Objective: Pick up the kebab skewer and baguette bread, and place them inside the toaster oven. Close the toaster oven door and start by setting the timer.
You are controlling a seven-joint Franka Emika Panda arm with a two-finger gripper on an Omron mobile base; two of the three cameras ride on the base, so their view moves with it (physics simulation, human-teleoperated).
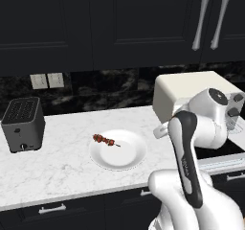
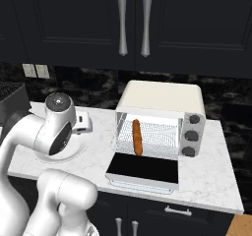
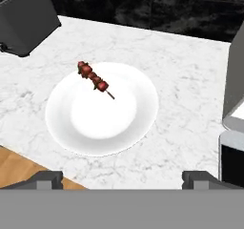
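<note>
Now gripper (image 3: 122, 178) released | kebab skewer (image 3: 94, 78) on plate (image 3: 138, 128) | baguette bread (image 2: 137, 137) in toaster oven (image 2: 162, 100)

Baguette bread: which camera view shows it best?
The right base view: the baguette bread lies in plain sight on the wire rack inside the open toaster oven. The left base view catches just the oven's side and top, the arm covering its front. The hand view looks down at the plate instead.

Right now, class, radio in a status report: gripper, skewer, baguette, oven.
Gripper open, above plate. Kebab skewer on plate. Baguette bread on toaster oven rack, toaster oven door down. Path clear.
</note>
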